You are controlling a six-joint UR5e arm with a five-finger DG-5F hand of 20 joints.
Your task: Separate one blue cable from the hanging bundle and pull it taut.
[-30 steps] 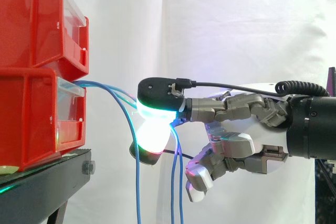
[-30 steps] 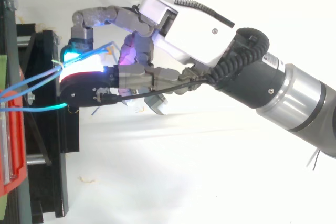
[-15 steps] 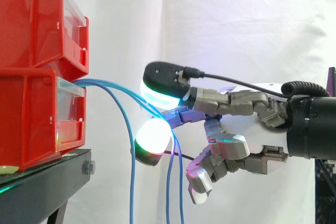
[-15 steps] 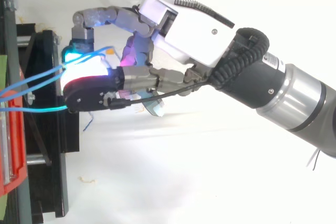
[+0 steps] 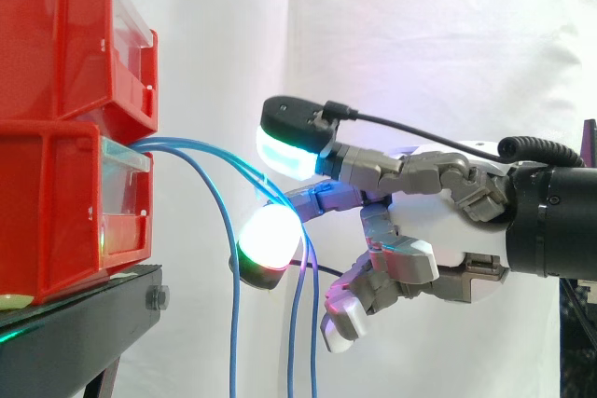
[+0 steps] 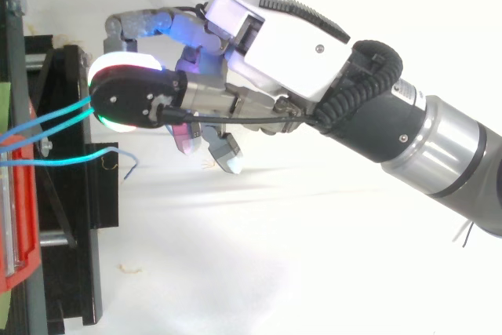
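Now that my pads [image 5: 270, 235] have sprung apart, my hand [image 5: 438, 228] is spread and the blue cables [image 5: 177, 147] between them hang slack, unseparated.

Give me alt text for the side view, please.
A robot hand reaches in from the right with its glowing fingertips spread, blue cables passing between them. The cables droop from the lower red bin on a black stand.

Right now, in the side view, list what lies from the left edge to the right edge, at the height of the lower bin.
red bins → blue cables hanging out of the lower bin → hand → black wrist of the arm
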